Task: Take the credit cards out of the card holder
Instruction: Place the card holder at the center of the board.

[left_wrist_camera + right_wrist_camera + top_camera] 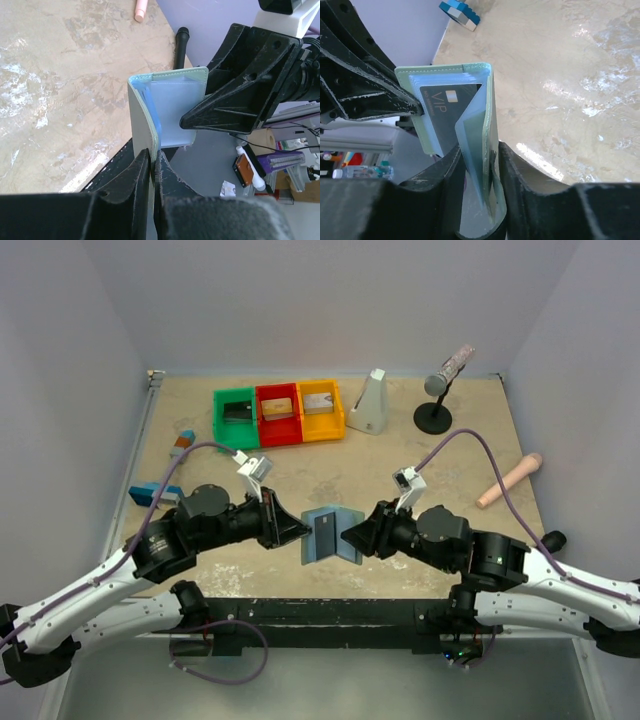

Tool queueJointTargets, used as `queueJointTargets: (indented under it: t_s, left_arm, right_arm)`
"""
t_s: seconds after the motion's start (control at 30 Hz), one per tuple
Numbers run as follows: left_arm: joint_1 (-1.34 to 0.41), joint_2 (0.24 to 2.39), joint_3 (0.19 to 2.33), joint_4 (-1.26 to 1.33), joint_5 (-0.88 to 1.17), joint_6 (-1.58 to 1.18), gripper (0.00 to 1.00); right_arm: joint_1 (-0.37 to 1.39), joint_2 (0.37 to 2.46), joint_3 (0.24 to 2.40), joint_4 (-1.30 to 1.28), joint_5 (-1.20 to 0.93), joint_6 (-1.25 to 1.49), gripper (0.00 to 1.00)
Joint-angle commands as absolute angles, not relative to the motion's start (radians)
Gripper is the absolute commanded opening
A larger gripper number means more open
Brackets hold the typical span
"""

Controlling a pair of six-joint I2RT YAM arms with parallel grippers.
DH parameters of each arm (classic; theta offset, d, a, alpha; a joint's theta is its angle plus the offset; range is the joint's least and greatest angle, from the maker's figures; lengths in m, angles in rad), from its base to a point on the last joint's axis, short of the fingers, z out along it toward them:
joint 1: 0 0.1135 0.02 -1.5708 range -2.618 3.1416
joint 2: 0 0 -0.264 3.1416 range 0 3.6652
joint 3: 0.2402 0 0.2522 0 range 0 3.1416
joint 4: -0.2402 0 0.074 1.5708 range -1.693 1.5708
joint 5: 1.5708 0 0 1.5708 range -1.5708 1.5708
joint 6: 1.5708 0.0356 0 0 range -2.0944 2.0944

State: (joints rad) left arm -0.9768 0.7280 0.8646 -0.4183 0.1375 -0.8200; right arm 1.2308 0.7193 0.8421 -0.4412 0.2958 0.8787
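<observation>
The card holder (pixel 330 530) is a blue-grey bifold wallet, held open in a V above the table's near edge between my two grippers. My left gripper (pixel 303 532) is shut on its left flap; in the left wrist view the jaws (pixel 152 167) pinch the flap's edge (pixel 142 120). My right gripper (pixel 350 538) is closing on the right flap, with the fingers on either side of it (pixel 480 165). A black credit card (pixel 447 112) marked VIP sits in a pale blue pocket of the left flap. No other card shows in the wallet.
Green (pixel 237 416), red (pixel 278 412) and yellow (pixel 320 408) bins stand at the back, each with a small flat item inside. A white wedge-shaped object (pixel 369 403), a microphone stand (pixel 436 400), a pink cylinder (pixel 509 481) and a blue brush (pixel 155 493) lie around.
</observation>
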Motion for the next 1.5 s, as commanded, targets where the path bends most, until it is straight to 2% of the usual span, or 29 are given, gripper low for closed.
queueJointTargets:
  t_s: [0.0,0.2,0.27,0.47,0.53,0.6,0.67,0.73,0.97,1.27,1.33,1.47]
  left_arm:
    - [-0.982,0.710,0.839,-0.310,0.173,-0.851,0.00]
    - [-0.976,0.660,0.798,-0.353,0.115,-0.842,0.00]
    - [-0.973,0.640,0.776,-0.362,0.097,-0.838,0.00]
    - [-0.965,0.606,0.713,-0.422,0.010,-0.824,0.00]
    - [-0.963,0.597,0.698,-0.462,-0.049,-0.830,0.29]
    - [-0.963,0.586,0.684,-0.479,-0.077,-0.825,0.50]
    - [-0.963,0.575,0.680,-0.503,-0.112,-0.824,0.63]
    - [-0.962,0.572,0.677,-0.518,-0.130,-0.815,0.68]
    - [-0.962,0.554,0.647,-0.535,-0.155,-0.818,0.69]
    - [-0.962,0.523,0.583,-0.505,-0.149,-0.851,0.66]
    - [-0.962,0.523,0.552,-0.477,-0.146,-0.867,0.62]
    - [-0.962,0.537,0.468,-0.326,-0.115,-0.891,0.39]
  right_arm:
    - [1.224,0.712,0.847,-0.451,0.304,0.871,0.32]
    - [1.224,0.724,0.871,-0.540,0.330,0.865,0.14]
    - [1.216,0.736,0.871,-0.555,0.333,0.867,0.02]
    - [1.186,0.802,0.832,-0.545,0.324,0.877,0.00]
    - [1.172,0.813,0.799,-0.508,0.318,0.876,0.00]
    - [1.154,0.819,0.764,-0.463,0.299,0.874,0.00]
    - [1.138,0.819,0.732,-0.413,0.279,0.870,0.00]
    - [1.121,0.822,0.704,-0.365,0.256,0.865,0.00]
    - [1.077,0.880,0.652,-0.238,0.173,0.853,0.00]
    - [1.014,1.063,0.631,-0.060,0.081,0.897,0.00]
    - [1.012,1.094,0.618,-0.029,0.090,0.920,0.00]
    - [1.008,1.152,0.595,-0.005,0.110,0.943,0.00]
